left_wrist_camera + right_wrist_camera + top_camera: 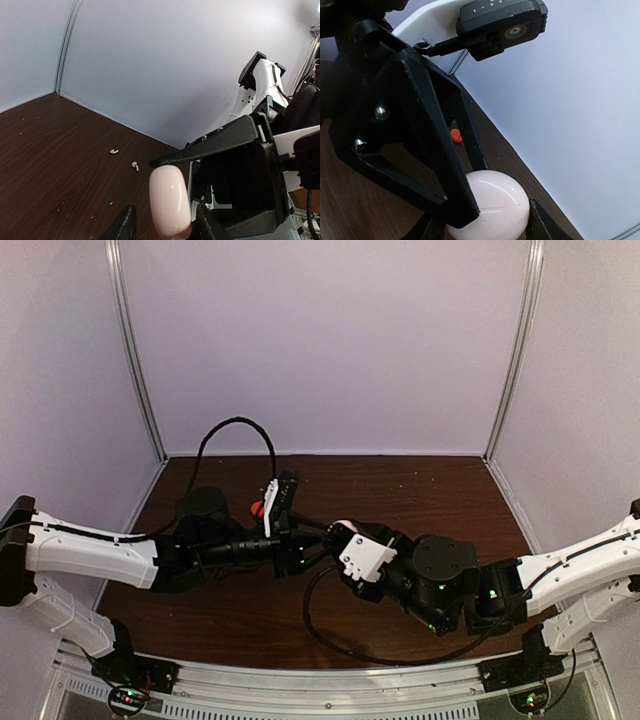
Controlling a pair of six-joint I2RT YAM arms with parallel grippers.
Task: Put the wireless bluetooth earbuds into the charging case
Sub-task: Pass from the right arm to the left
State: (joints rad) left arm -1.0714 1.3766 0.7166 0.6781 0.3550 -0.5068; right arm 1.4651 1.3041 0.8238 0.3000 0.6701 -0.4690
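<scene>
We see the pale charging case (497,202) clamped in the right tool (485,220). The left tool (164,212) has a finger on each side of the same case, but we cannot tell whether it grips. One white earbud (114,151) and a second earbud (135,165) lie near each other on the worktop (50,150), toward the right side wall, apart from the case.

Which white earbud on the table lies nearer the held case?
The earbud lower in the left wrist view; the other earbud lies farther back.
</scene>
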